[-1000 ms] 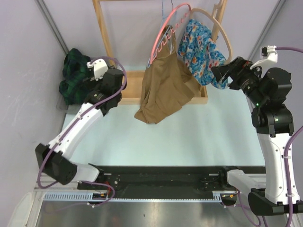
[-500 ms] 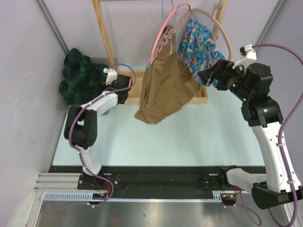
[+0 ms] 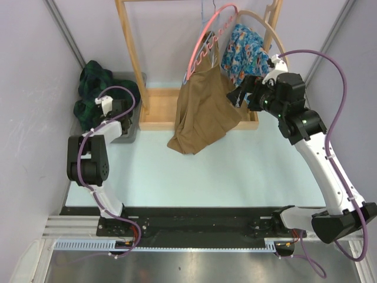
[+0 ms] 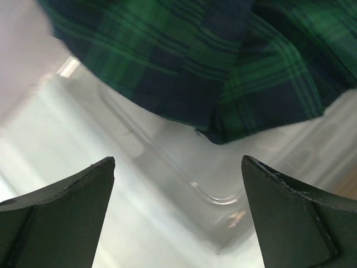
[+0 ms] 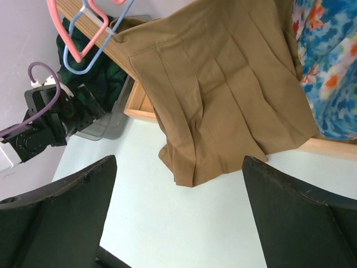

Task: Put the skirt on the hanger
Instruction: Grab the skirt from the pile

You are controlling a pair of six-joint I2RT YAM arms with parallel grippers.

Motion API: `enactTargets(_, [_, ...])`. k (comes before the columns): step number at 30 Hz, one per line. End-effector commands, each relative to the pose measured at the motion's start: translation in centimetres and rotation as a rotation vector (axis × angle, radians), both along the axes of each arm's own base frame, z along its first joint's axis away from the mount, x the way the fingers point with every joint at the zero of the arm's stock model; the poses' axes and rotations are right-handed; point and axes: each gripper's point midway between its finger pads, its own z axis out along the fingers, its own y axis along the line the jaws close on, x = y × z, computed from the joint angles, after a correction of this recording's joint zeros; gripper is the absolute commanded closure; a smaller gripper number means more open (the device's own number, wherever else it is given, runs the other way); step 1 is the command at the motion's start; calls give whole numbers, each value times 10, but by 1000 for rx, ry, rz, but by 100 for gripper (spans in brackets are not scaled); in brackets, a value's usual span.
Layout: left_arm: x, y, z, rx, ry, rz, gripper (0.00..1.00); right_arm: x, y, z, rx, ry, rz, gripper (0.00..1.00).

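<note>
Left claw (image 4: 177,166): fingers spread wide, nothing held. It hangs over the clear plastic bin (image 3: 126,133) at the table's (image 3: 235,171) far left corner, just short of the green plaid garment (image 3: 89,89) heaped there; no contact seen.

Right claw (image 5: 179,162): also fully spread and empty, raised beside the blue floral garment (image 3: 244,50) that is draped on a wooden hanger (image 3: 282,48).

Tan pleated skirt (image 3: 203,112): hangs from the pink hanger (image 3: 202,34) on the wooden rack (image 3: 131,47), waistband bunched at the top, hem trailing over the rack's base rail towards the table. Neither claw touches it.
</note>
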Motion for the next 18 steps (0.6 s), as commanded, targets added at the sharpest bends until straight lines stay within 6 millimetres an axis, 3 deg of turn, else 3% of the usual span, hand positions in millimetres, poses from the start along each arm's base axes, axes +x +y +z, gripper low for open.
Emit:
enactTargets(1, [15,-8,-20,-115,-21,-38,1,11,4,23,11,-85,-20,0])
enactTargets(8, [28,-3,-26,-107,46,-34,5,16,5,23,2,-78,-33,0])
enactTargets(11, [32,-5,-30,-115,66,-48,35,16,6,23,10,-77,-33,0])
enactTargets(13, [35,-10,-33,-141,73,-64,36,15,8,24,12,-78,-29,0])
enactTargets(15, [34,-13,-51,-168,140,-71,29,14,11,25,15,-78,-22,0])
enactTargets(18, [38,-15,-57,-176,197,-87,30,13,12,26,15,-80,-19,0])
